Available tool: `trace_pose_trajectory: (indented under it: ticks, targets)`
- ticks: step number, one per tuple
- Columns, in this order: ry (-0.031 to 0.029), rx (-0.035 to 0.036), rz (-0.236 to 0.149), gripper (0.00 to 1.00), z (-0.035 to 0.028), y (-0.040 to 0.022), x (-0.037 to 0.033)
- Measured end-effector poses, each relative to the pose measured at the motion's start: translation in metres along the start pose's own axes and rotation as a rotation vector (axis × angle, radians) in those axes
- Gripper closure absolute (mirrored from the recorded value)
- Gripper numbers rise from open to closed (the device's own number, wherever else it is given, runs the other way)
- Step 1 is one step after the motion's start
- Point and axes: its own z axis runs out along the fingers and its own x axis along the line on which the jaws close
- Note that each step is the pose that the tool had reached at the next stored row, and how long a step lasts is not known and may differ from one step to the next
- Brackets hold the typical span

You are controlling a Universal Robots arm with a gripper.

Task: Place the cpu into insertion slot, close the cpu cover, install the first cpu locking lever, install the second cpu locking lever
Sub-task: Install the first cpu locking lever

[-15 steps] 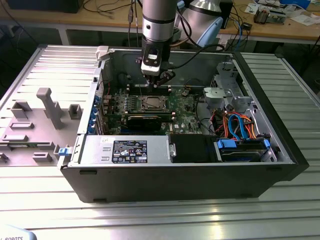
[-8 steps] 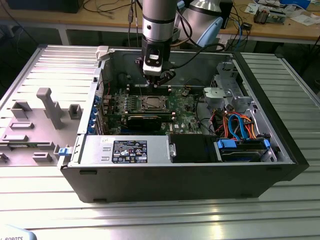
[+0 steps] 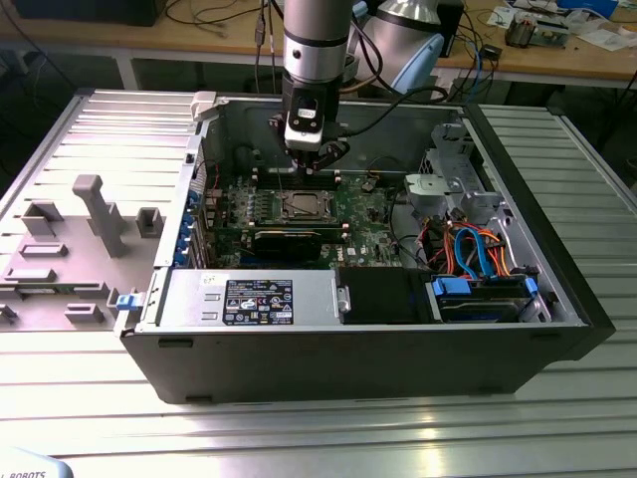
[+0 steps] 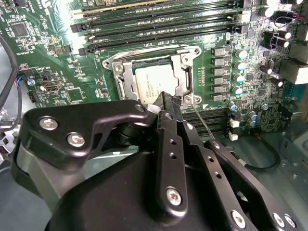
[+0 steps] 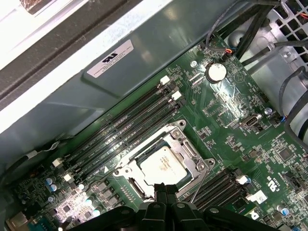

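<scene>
Silvery-grey square cpu [image 4: 153,81] is framed by the thin metal cpu cover [image 4: 186,72] on the green board [image 4: 62,67]; the black gripper [image 4: 166,100], fingers pressed together, is held at its edge.

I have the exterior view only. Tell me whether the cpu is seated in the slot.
Observer: It looks seated. In both wrist views the cpu lies flat and square, silvery top up.
Operator: Report the cover.
Observer: In the second wrist view the cover lies down flat, framing the cpu through its window.
Operator: Give me the gripper.
Observer: In the first wrist view the gripper is shut, with its tips at the cover's edge. A thin lever rises at a slant beside them. I cannot tell whether they touch.
</scene>
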Motion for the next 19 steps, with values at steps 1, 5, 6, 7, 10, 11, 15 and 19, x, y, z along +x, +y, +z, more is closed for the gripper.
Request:
trace_pose_trajectory:
  ticks: [1, 5, 6, 7, 10, 11, 15, 19]
  targets:
    - [-0.0001, 0.0000, -0.007, 0.89, 0.0000, 0.0000, 0.0000]
    - [-0.0008, 0.0008, -0.068, 0.89, 0.0001, 0.0000, -0.0001]
    - [-0.0011, 0.0009, -0.083, 0.89, 0.0001, 0.0000, -0.0001]
    - [-0.0016, 0.0007, -0.096, 0.89, 0.0002, -0.0001, -0.0001]
    - [-0.0041, -0.0004, -0.131, 0.89, 0.0002, -0.0001, -0.0001]
    - [-0.0043, -0.0004, -0.138, 0.89, 0.0002, -0.0001, -0.0001]
    - [-0.0044, -0.0002, -0.149, 0.89, 0.0002, -0.0002, -0.0001]
    - [-0.0044, -0.0002, -0.152, 0.89, 0.0002, -0.0002, -0.0001]
